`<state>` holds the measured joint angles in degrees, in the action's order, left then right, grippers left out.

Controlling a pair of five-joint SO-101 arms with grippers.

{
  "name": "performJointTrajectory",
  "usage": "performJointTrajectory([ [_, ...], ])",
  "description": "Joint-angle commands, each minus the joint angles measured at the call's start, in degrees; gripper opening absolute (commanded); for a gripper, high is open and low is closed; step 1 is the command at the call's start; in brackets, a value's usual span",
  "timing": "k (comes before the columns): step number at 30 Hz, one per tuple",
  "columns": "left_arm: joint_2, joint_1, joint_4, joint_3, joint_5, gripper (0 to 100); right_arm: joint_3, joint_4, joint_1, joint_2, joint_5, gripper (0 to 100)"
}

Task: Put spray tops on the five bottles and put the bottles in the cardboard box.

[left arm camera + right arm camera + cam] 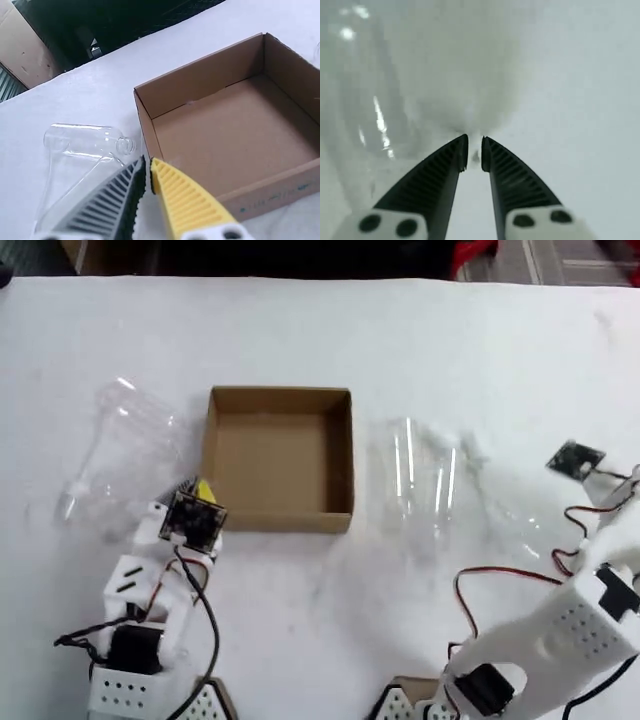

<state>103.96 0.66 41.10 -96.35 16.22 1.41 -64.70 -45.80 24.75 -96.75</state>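
Observation:
An open cardboard box (280,455) stands in the middle of the table with nothing in it. Clear bottles without tops lie on either side of it: one group on the left (120,445), another on the right (420,475). My left gripper (147,166), with one grey and one yellow finger, is shut and holds nothing. It hovers at the box's near left corner (198,488), and a clear bottle (85,142) lies on its side just beyond its tips. My right gripper (474,146) is shut above the white table, with blurred clear bottles (370,105) close beside it.
The box (225,135) has upright walls about as high as the left gripper's tips. The right arm (560,630) with its red and black wires crosses the table's right front. White tabletop (320,340) stretches behind the box. Dark floor lies past the far edge.

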Motion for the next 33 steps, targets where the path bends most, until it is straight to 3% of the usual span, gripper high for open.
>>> performJointTrajectory([
  [1, 0.57, 0.57, -0.97, 0.18, -0.09, 2, 1.14, -7.52, -1.19, -8.92, -2.73, 3.4],
  [4, 0.57, 0.57, -0.97, 0.18, -0.09, 2, 1.14, -7.34, -0.4, -14.02, 3.08, 3.4],
  [7, 0.57, 0.57, -0.97, 0.18, -0.09, 2, 1.05, -8.84, 2.86, -20.88, 14.15, 3.4],
  [11, 0.57, 0.48, -0.88, 0.18, -0.09, 2, 0.7, -17.54, 11.21, -32.57, 27.87, 3.9],
  [14, 0.57, 0.31, -0.88, 0.18, -0.09, 2, -0.62, -23.34, 19.65, -39.34, 26.99, 3.9],
  [18, 0.57, 0.22, -0.88, 0.18, -0.09, 2, -4.22, -21.76, 26.33, -42.59, 22.42, 5.6],
  [24, 0.57, 0.04, -0.88, 0.18, -0.09, 2, -10.29, -19.21, 26.59, -42.59, 21.71, 24.5],
  [29, 0.57, 0.04, -1.41, -0.53, 0.26, 2, -18.81, -17.01, 27.03, -42.59, 18.55, 23.2],
  [33, 0.57, 0.31, -1.32, -0.62, 3.34, 2, -26.29, -7.6, 24.04, -42.51, 16.44, 22.9],
])
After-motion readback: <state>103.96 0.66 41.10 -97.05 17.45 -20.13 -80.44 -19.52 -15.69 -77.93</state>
